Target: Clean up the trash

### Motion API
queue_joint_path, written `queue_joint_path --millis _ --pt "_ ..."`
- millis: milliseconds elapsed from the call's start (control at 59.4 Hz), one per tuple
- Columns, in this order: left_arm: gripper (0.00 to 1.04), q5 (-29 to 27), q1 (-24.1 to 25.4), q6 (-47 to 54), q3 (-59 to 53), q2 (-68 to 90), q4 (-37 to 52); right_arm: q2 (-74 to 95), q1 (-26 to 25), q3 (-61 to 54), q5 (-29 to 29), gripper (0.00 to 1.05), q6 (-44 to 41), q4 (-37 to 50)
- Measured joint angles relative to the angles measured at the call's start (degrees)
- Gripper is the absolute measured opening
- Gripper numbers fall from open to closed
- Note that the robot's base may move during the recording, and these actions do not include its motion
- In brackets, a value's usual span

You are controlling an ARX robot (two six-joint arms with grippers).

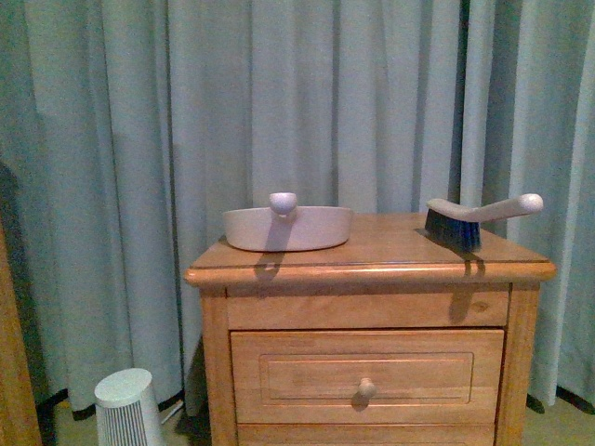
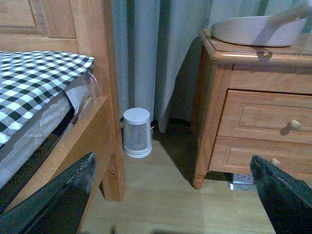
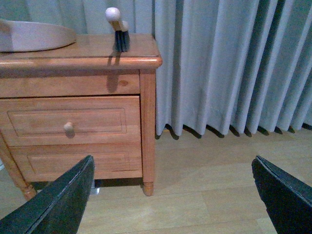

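No trash shows. The brush (image 1: pixel 465 221) lies at frame right, handle pointing right, nearer the right hand (image 3: pixel 171 187); this and the left hand (image 2: pixel 173 190) are spread.

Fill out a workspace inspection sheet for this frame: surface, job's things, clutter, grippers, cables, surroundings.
Surface: wooden nightstand top, carrying two tools.
Job's things: trash wad, nothing seen; beige dustpan and hand brush rest on the nightstand, apart.
Clutter: white ribbed canister on the floor beside the nightstand.
Grippers: left gripper open, empty; right gripper open, empty.
Cables: none clearly seen.
Surroundings: grey curtains behind; bed with checked cover to the left.
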Motion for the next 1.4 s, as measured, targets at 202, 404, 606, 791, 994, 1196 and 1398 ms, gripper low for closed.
queue_joint_path --millis 202,404,606,791,994,1196,1398 --pt "0.97 0.0 0.0 0.0 0.0 0.0 0.0 0.0 0.0 0.0 0.0 0.97 0.0 0.0" --pt "0.97 0.0 0.0 0.0 0.0 0.0 0.0 0.0 0.0 0.0 0.0 0.97 0.0 0.0" --pt "0.97 0.0 0.0 0.0 0.0 0.0 0.0 0.0 0.0 0.0 0.0 0.97 0.0 0.0" --pt "0.97 0.0 0.0 0.0 0.0 0.0 0.0 0.0 0.0 0.0 0.0 0.97 0.0 0.0" --pt "0.97 0.0 0.0 0.0 0.0 0.0 0.0 0.0 0.0 0.0 0.0 0.97 0.0 0.0" --pt "0.97 0.0 0.0 0.0 0.0 0.0 0.0 0.0 0.0 0.0 0.0 0.97 0.0 0.0" --pt "0.97 0.0 0.0 0.0 0.0 0.0 0.0 0.0 0.0 0.0 0.0 0.97 0.0 0.0"
